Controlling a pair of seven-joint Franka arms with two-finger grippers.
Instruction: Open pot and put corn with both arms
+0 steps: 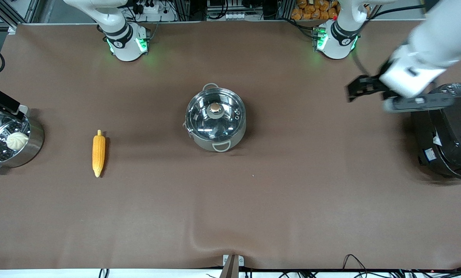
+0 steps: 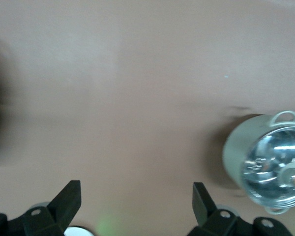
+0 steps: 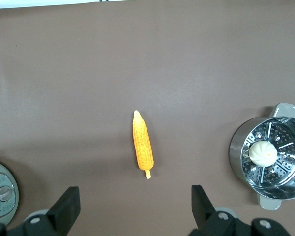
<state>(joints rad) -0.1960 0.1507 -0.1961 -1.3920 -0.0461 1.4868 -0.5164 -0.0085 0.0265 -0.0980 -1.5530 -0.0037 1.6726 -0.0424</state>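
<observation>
From the front camera we see the pot (image 1: 216, 117) mid-table (image 1: 253, 216), its glass lid (image 1: 199, 116) on and the knob (image 1: 215, 108) upright. The corn (image 1: 98, 153) lies flat on the table at about 9 o'clock from the pot, well apart from it, with its stub end toward the arms' bases. Farther out at 9 o'clock stands a steamer (image 1: 35, 141) holding a white bun (image 1: 17, 140). A black rice cooker (image 1: 450, 143) sits at 3 o'clock.

The left pincer (image 1: 353, 92) hangs over bare table at 2 o'clock from the pot, just beside the cooker. Its wrist camera shows the fingers (image 2: 69, 201) spread wide and holding nothing.

We see the right pincer (image 3: 135, 209) from the front, at the far left edge. Its own camera shows it wide and empty, high over the table, looking down on the corn and steamer.
</observation>
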